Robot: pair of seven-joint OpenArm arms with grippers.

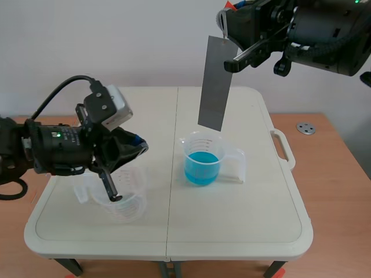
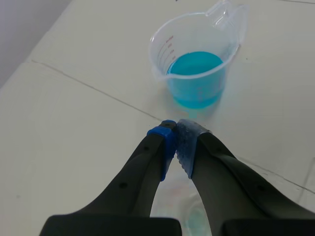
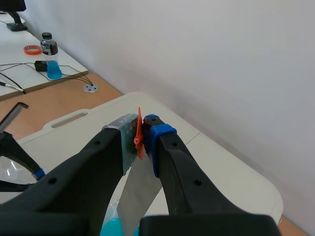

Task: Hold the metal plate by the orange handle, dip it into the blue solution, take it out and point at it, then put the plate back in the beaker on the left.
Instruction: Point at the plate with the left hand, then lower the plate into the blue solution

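Note:
A grey metal plate (image 1: 214, 84) hangs upright over the clear beaker of blue solution (image 1: 202, 165), its lower edge just above the rim. My right gripper (image 1: 228, 36) is high at the back right, shut on the plate's orange handle (image 3: 139, 140); the plate (image 3: 135, 189) drops away beneath its fingers. My left gripper (image 1: 139, 143) is shut on nothing, low at the left, its blue-padded tips (image 2: 170, 132) turned toward the blue beaker (image 2: 197, 73). An empty clear beaker (image 1: 119, 200) stands under the left arm.
The white folding table has a moulded handle (image 1: 282, 147) at its right edge. A small metal disc (image 1: 305, 128) lies on the wooden surface beyond. In the right wrist view a bottle (image 3: 49, 61) stands on a distant desk.

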